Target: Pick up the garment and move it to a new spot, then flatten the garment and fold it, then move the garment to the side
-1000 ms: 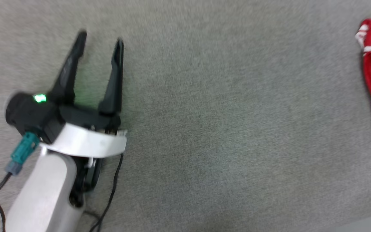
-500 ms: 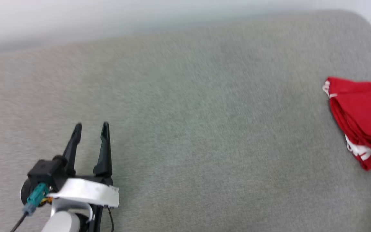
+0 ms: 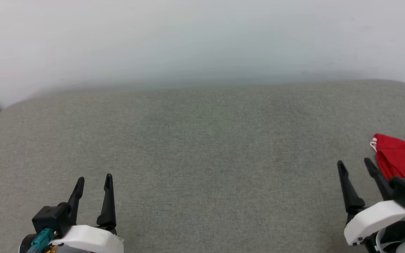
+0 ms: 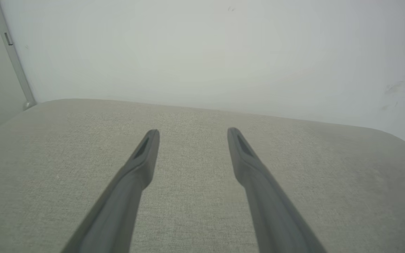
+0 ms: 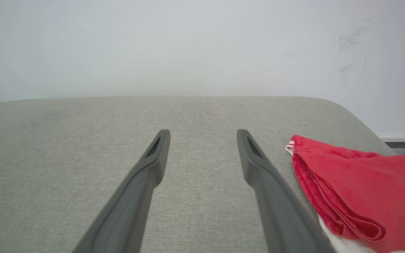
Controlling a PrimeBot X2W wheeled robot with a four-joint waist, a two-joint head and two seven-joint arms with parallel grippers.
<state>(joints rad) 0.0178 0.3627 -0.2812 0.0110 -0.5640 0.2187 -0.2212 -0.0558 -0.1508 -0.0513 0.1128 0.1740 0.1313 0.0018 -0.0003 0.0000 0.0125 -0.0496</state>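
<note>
red folded jersey garment (image 3: 401, 154) is being left aside on grey fabric cushion (image 3: 202, 147); left gripper (image 3: 94, 177), right gripper (image 3: 353, 162) are being held released; task apparently finished.

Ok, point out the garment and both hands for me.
garment (image 5: 357, 182), right wrist view, on its folded red body.
left hand (image 3: 94, 177), head view, midway between its fingertips.
right hand (image 3: 353, 162), head view, midway between its fingertips.

garment (image 3: 401, 156) | red, white trim | folded, layered | far right on grey surface (image 3: 202, 158)
</note>
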